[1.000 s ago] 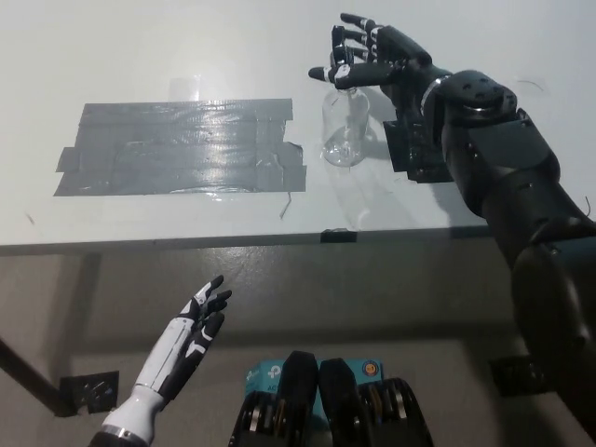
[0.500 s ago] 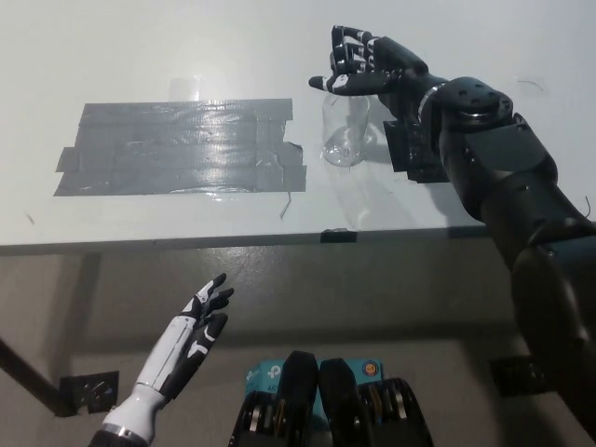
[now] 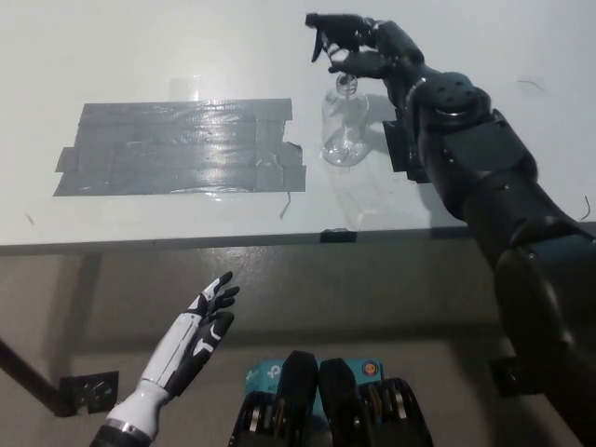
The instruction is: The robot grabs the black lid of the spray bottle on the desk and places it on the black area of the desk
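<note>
black lid (image 3: 323,28) now lifted off spray bottle (image 3: 344,130)

The bench (image 3: 140,47) is white, the tape patch (image 3: 182,147) is shiny grey, and the bottle (image 3: 345,130) is clear.

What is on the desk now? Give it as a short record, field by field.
desk: white desk
black area: patch of dark tape, nothing on it
bottle: clear spray bottle, upright, right of the tape, neck bare
lid: black lid, lifted above the bottle
right hand: black right hand, shut on the lid
left hand: white left hand, open, resting below the desk edge
</note>
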Controlling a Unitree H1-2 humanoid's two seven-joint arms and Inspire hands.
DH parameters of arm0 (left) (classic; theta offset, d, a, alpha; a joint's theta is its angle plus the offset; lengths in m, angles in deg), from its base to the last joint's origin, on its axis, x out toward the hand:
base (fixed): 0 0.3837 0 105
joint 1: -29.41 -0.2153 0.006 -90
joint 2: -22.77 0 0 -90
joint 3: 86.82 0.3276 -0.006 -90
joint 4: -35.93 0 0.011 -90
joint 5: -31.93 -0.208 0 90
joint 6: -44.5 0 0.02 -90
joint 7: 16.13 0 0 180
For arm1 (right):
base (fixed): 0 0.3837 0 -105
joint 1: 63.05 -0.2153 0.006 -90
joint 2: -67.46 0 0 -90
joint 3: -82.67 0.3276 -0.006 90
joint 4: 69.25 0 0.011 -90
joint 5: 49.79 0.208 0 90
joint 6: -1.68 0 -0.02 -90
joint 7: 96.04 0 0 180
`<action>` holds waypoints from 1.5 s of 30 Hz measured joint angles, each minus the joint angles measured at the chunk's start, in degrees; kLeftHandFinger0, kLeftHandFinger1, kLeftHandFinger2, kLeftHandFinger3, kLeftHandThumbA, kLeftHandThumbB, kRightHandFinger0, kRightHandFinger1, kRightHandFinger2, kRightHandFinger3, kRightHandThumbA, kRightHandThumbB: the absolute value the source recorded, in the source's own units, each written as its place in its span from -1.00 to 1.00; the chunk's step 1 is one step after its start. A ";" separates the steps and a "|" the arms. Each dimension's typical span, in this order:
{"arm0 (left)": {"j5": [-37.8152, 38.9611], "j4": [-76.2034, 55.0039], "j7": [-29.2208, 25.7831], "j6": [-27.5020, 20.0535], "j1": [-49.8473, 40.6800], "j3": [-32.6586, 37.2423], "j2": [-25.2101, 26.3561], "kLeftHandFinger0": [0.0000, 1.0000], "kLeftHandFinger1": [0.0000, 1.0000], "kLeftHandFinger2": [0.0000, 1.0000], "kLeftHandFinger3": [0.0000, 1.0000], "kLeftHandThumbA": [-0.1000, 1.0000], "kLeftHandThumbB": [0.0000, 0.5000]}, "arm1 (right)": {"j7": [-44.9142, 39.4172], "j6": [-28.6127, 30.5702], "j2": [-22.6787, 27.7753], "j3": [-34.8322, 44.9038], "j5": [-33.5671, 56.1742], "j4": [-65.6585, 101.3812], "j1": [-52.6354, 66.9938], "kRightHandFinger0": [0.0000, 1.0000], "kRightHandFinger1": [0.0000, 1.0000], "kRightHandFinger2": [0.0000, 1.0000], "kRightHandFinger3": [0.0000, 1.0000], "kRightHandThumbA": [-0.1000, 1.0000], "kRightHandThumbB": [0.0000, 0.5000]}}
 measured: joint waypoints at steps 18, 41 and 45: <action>-1.28 0.44 0.36 -0.60 0.98 0.93 0.92 0.69 0.73 0.81 1.00 1.00 -0.91 | 3.83 2.66 -0.56 1.66 1.76 2.45 -0.22 -1.00 -0.16 0.58 0.50 -1.00 -0.50; -1.25 0.58 0.36 -0.80 0.80 0.83 0.94 0.61 0.65 0.78 1.00 1.00 -0.99 | 7.52 -1.69 6.40 20.85 17.30 20.42 -7.29 -0.96 -0.14 0.74 0.44 -1.00 -0.53; -1.25 0.58 0.35 -0.89 0.46 0.67 0.93 0.61 0.66 0.80 1.00 1.00 -0.96 | 7.69 -0.02 8.58 12.66 14.11 16.91 -5.75 -1.00 -0.09 0.61 0.52 -1.00 -0.49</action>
